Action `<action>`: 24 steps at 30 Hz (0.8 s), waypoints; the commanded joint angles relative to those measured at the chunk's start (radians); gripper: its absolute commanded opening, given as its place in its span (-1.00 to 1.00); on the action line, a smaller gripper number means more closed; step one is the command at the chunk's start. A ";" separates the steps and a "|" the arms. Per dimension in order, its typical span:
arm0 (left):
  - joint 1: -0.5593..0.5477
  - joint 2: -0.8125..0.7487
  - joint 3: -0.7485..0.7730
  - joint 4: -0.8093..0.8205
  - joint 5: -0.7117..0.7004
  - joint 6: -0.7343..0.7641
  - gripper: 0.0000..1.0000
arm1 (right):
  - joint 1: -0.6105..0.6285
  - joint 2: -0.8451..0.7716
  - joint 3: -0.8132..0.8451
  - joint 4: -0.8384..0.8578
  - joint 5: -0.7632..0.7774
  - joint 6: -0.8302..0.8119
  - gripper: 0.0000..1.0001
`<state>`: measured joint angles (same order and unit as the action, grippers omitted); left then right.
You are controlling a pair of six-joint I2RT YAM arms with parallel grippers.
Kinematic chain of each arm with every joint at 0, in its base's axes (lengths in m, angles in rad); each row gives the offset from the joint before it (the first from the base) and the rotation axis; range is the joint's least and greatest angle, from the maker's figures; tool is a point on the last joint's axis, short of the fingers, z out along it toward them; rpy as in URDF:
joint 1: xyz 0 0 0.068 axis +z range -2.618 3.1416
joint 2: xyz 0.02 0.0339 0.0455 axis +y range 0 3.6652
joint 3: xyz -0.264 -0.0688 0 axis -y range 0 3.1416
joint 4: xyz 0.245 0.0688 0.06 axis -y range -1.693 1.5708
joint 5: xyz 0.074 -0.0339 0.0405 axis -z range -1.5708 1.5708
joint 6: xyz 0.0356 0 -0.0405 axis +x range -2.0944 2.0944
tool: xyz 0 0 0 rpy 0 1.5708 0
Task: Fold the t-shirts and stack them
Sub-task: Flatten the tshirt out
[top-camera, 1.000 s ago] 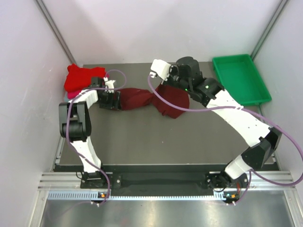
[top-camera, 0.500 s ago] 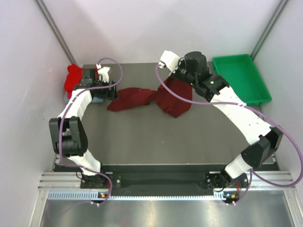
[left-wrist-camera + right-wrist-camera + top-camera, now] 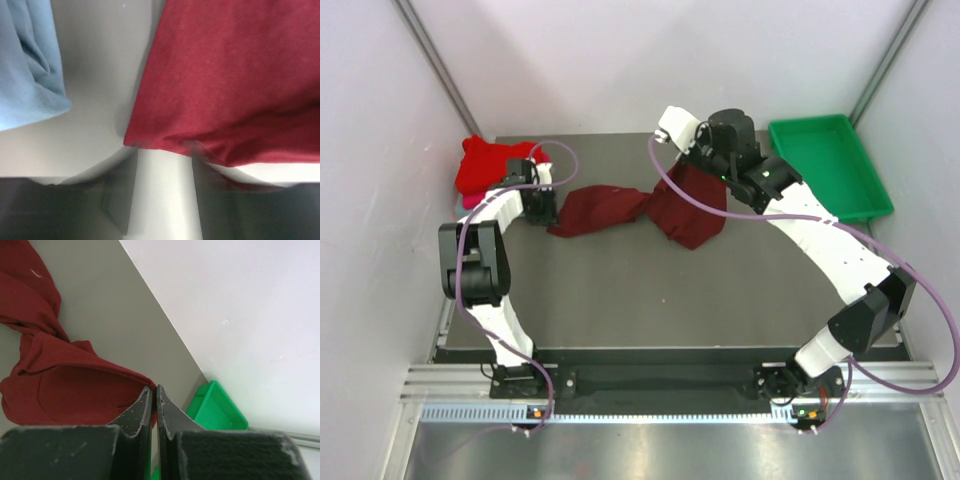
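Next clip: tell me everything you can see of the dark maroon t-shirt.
The dark maroon t-shirt is soft, matte cloth, unfolded and rumpled. It stretches sideways across the far part of the table, twisted narrow at its middle. Its left half lies flat on the table. Its right half bunches in folds beneath the right gripper, whose fingers are shut on an edge of it. The left gripper sits just by its left end; contact there cannot be told.
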<state>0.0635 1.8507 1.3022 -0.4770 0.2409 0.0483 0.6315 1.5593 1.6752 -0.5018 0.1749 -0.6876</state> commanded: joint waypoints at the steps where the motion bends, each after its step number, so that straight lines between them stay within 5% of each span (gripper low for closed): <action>1: 0.004 0.007 0.025 0.038 -0.038 0.001 -0.99 | -0.007 -0.042 -0.002 0.052 0.020 0.010 -1.00; 9: 0.006 0.031 0.034 0.044 -0.051 0.001 -1.00 | -0.012 -0.041 0.003 0.051 0.018 0.010 -1.00; 10: 0.006 0.035 0.035 0.037 -0.054 0.008 -0.79 | -0.013 -0.039 0.003 0.051 0.017 0.010 -1.00; 11: 0.004 0.036 0.037 0.032 -0.072 0.012 -0.23 | -0.013 -0.039 0.003 0.052 0.017 0.010 -1.00; 12: 0.005 0.039 0.037 0.028 -0.080 0.010 0.08 | -0.013 -0.039 0.003 0.051 0.017 0.010 -1.00; 15: 0.006 0.050 0.029 0.026 -0.107 0.016 0.25 | -0.013 -0.036 0.004 0.051 0.015 0.010 -1.00; 20: 0.006 0.079 0.029 0.026 -0.092 0.007 0.25 | -0.013 -0.030 0.008 0.051 0.012 0.010 -1.00; 23: 0.006 0.099 0.035 0.018 -0.063 0.010 -0.12 | -0.013 -0.028 0.008 0.051 0.012 0.008 -1.00; 24: 0.006 0.108 0.042 0.011 -0.057 0.015 -0.38 | -0.016 -0.030 0.006 0.052 0.012 0.008 -1.00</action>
<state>0.0643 1.9362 1.3132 -0.4644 0.1558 0.0483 0.6266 1.5589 1.6752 -0.5018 0.1745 -0.6876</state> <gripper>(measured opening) 0.406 0.014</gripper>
